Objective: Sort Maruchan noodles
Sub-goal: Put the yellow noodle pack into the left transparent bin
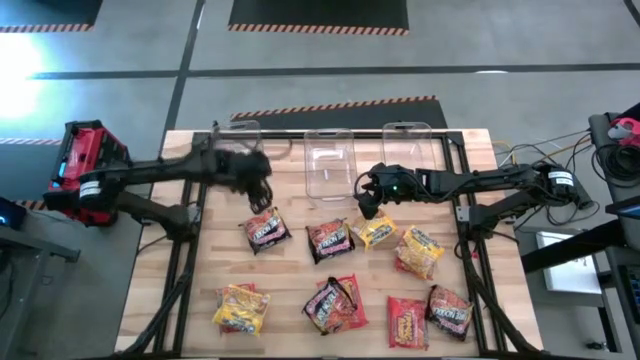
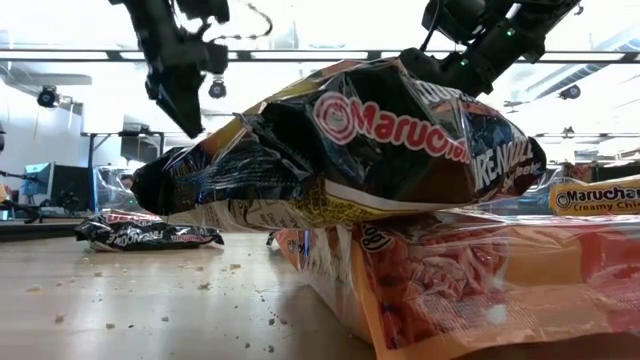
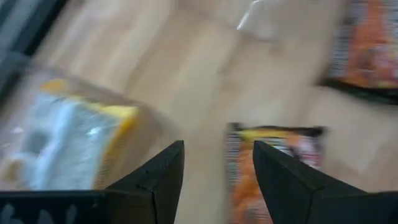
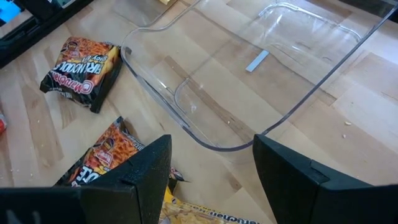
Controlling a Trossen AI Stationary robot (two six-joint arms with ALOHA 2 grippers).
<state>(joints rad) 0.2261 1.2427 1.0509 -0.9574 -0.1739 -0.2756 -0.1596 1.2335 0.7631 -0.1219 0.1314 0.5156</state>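
Crinkly Maruchan noodles [image 1: 345,275] are lying scattered over the wooden table [image 1: 290,200] in front of three clear bins [image 1: 330,160]. Both grippers are hovering open and empty: left gripper [image 1: 262,195] above a dark packet [image 1: 266,231], right gripper [image 1: 366,203] beside the middle bin.

Bright overhead light, glare on floor; heavy motion blur in left wrist view.

Wooden table [image 1: 290,300] carrying about ten Maruchan noodles packets [image 1: 330,305] scattered over its near half, in yellow, red and dark wrappers. Three clear bins [image 1: 328,160] along the far edge. Left gripper [image 1: 262,190] and right gripper [image 1: 366,196] hover above the packets, either side of the middle bin.
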